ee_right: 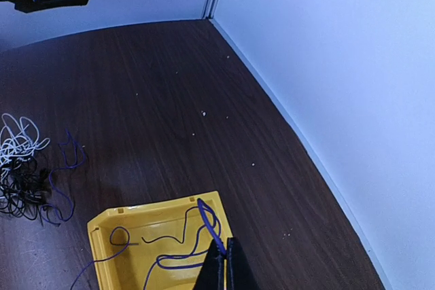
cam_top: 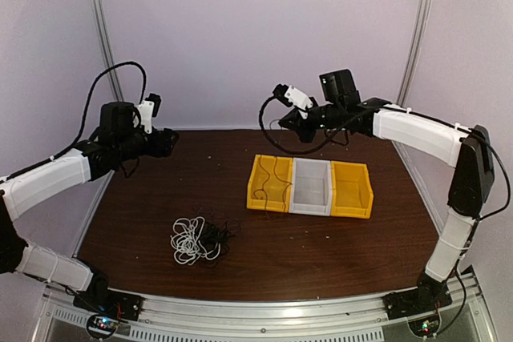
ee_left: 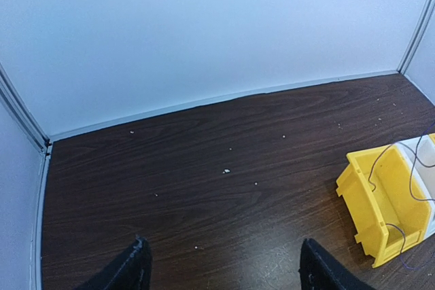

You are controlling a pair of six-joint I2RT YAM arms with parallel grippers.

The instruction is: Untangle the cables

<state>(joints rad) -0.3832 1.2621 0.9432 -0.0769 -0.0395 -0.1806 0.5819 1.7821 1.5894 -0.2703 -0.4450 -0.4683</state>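
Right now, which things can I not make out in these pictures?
- Top view: cable tangle, strands too small to trace the crossings.
- Left wrist view: yellow bin cut off by the right edge; tangle out of frame.
- Right wrist view: right hand shut on purple cable; bottom edge cuts off both.

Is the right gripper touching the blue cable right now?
Touching. Right wrist view: the blue cable runs into the right gripper, pinched between its shut fingertips.

3 bins (cam_top: 311, 207) in a row on table (cam_top: 337, 254), centre-right. Cable (ee_right: 207, 224) lies in L bin (cam_top: 255, 191), one end up at R gripper (ee_right: 221, 261) above it. Tangle (cam_top: 196, 238) near-left of bins, well apart. L gripper (cam_top: 170, 142) over far-left.
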